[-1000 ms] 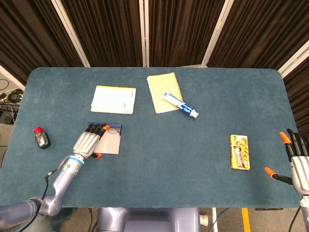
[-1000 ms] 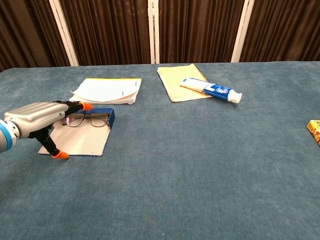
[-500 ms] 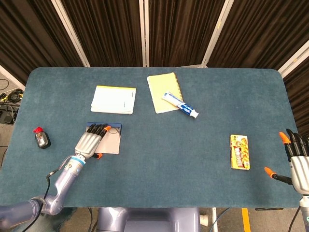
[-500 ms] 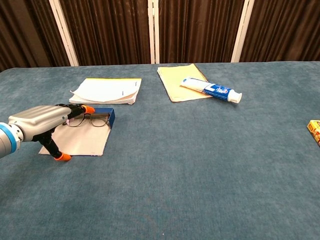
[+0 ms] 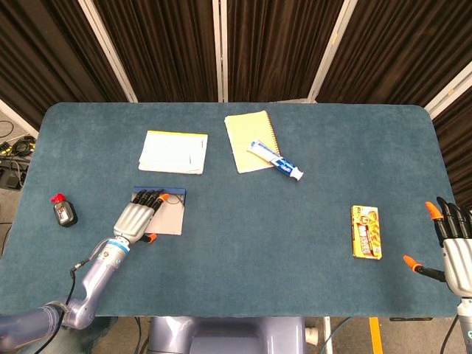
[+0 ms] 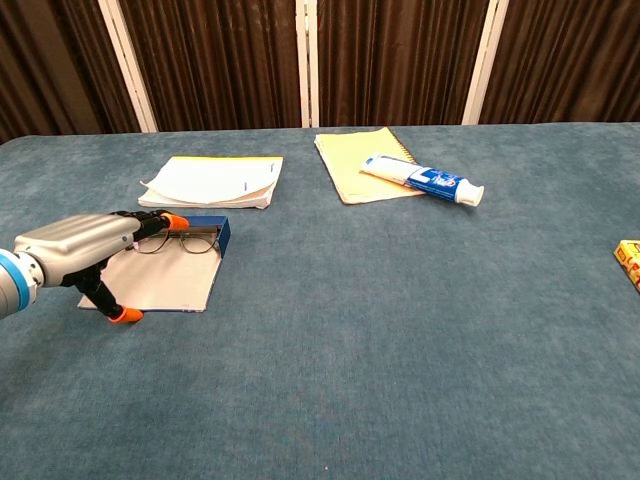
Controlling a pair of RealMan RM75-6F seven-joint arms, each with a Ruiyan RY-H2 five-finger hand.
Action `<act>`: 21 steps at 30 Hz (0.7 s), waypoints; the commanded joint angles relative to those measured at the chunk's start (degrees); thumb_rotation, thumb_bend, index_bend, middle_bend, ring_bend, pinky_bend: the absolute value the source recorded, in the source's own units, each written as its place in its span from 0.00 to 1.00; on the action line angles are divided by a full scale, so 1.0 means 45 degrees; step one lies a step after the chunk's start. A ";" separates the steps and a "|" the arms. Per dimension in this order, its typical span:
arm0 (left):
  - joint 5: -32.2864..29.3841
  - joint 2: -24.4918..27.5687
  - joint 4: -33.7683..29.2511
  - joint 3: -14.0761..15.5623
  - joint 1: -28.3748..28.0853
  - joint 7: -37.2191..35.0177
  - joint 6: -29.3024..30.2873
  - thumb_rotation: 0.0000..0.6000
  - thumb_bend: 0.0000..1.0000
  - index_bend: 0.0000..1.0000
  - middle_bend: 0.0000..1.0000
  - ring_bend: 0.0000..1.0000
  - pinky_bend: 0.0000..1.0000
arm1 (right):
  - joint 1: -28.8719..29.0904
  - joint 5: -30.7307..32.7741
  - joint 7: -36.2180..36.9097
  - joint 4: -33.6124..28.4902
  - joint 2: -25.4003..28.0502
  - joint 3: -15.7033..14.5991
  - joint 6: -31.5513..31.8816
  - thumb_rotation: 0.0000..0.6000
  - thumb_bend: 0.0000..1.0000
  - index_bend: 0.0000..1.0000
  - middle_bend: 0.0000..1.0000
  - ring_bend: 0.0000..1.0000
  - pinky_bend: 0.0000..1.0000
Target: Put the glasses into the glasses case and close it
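The glasses case [image 6: 165,283] lies open at the left of the table, its grey flap flat and its blue tray [image 6: 222,235] at the far end. The thin-framed glasses [image 6: 185,241] lie in that tray. My left hand [image 6: 72,250] hovers over the case's left part, fingers stretched out with orange tips reaching the glasses and the thumb down by the flap's near corner. It holds nothing. In the head view the left hand [image 5: 134,218] covers the left half of the case [image 5: 171,215]. My right hand [image 5: 454,249] stays at the table's right edge, fingers spread, empty.
A white paper stack [image 5: 174,152] lies behind the case. A yellow notepad [image 5: 247,139] carries a toothpaste tube [image 5: 276,161] at the centre back. A yellow box [image 5: 366,231] sits at the right, and a small black object with a red cap [image 5: 65,212] at the far left.
My left hand has sunk slightly and drawn back a little toward me over the case. The glasses, the case and the right hand have not moved.
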 commanded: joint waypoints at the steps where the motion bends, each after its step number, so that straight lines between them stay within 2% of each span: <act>1: 0.0005 0.0024 -0.0046 -0.0021 0.0043 -0.0031 0.0024 1.00 0.45 0.04 0.00 0.00 0.00 | 0.0000 0.0004 0.0014 -0.0004 0.0002 0.0000 -0.0002 1.00 0.00 0.00 0.00 0.00 0.00; 9: 0.0020 0.0214 -0.0274 -0.0139 0.0086 -0.0011 0.0073 1.00 0.51 0.11 0.00 0.00 0.00 | 0.0005 -0.0003 -0.0006 -0.0009 -0.0008 -0.0013 -0.0017 1.00 0.00 0.00 0.00 0.00 0.00; 21: -0.0162 0.0307 -0.0289 -0.0443 -0.0055 0.0106 -0.0082 1.00 0.52 0.16 0.00 0.00 0.00 | 0.0023 0.0024 -0.0008 0.0001 -0.0023 -0.0018 -0.0067 1.00 0.00 0.00 0.00 0.00 0.00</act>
